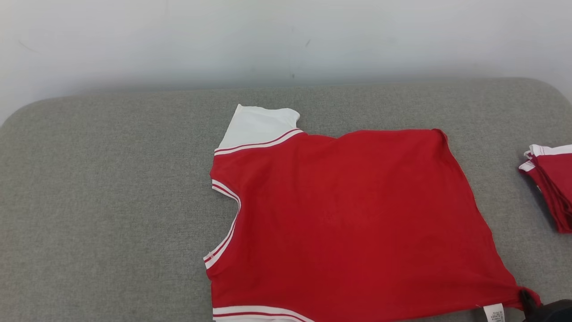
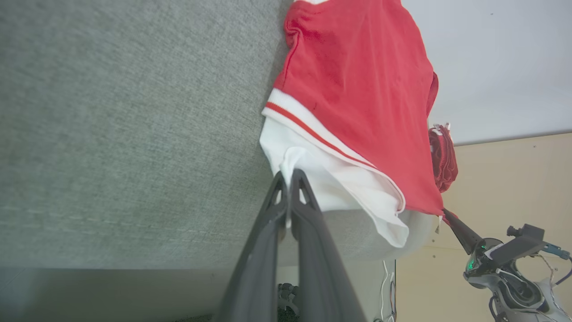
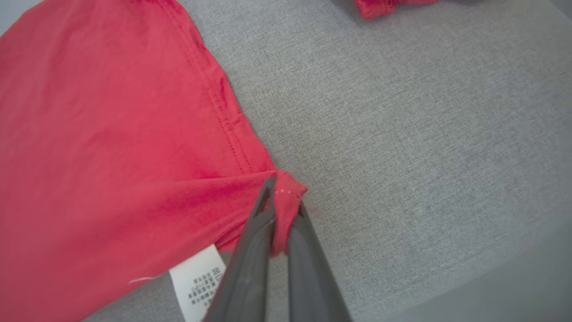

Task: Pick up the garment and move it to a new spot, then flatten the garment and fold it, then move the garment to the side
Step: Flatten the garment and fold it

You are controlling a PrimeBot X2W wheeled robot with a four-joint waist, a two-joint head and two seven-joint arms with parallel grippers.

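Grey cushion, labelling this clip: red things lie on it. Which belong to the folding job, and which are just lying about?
Job in hand: red garment; left gripper, shut on its white sleeve; right gripper, shut on its hem corner.
Lying about: stack of red clothes, apart from it, on the grey cushion.

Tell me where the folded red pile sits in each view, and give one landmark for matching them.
Head view: folded red pile at the right edge, on the grey cushion, apart from the spread garment.
Left wrist view: the pile right of centre, beyond the garment's far edge.
Right wrist view: the pile cut off at the top edge.
Shared landmark: the garment's hem corner pinched in the right gripper.
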